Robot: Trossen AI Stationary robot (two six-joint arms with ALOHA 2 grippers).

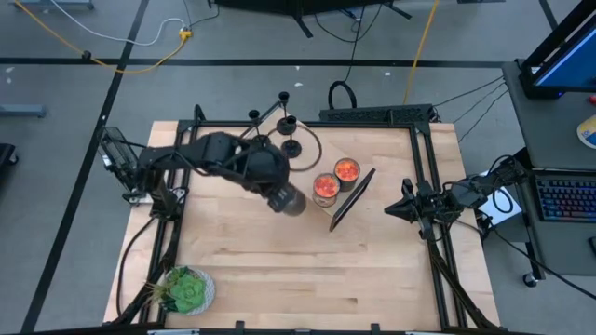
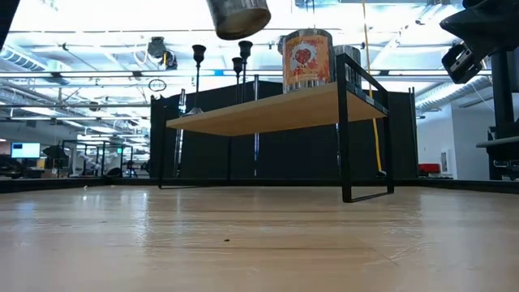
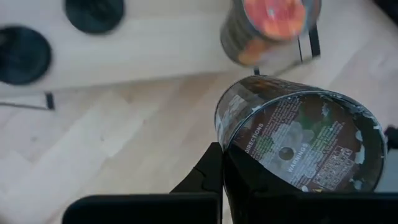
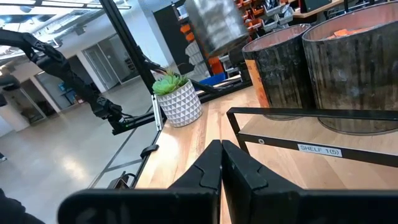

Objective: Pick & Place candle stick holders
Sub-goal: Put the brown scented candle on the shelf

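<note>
Several black candle stick holders point(image 1: 287, 122) stand on their round bases on the left part of a low wooden shelf point(image 2: 268, 109) at the table's far middle. They also show in the low view point(image 2: 198, 53), and two of their bases show in the left wrist view point(image 3: 93, 12). Two orange-red jars point(image 1: 325, 187) stand on the shelf's right part. My left gripper point(image 1: 287, 199) is shut on a silver jar point(image 3: 298, 143), high above the table just in front of the shelf. My right gripper point(image 4: 221, 163) is shut and empty at the table's right edge. My left gripper holds the silver jar by its side wall point(image 3: 231, 127), near the labelled bottom end. One finger point(image 3: 208, 173) lies against that wall; the other finger shows in front of the labelled end. The jar is lifted clear of the table and shelf point(image 2: 238, 16) and tilted, its labelled bottom toward the wrist.
A green plant in a white pot point(image 1: 186, 290) stands at the table's near left corner. A black power strip point(image 1: 377, 113) lies along the far edge. The shelf's black end frame point(image 1: 352, 199) stands right of the jars. Bare wood spreads across the near half of the table point(image 1: 307, 270).
</note>
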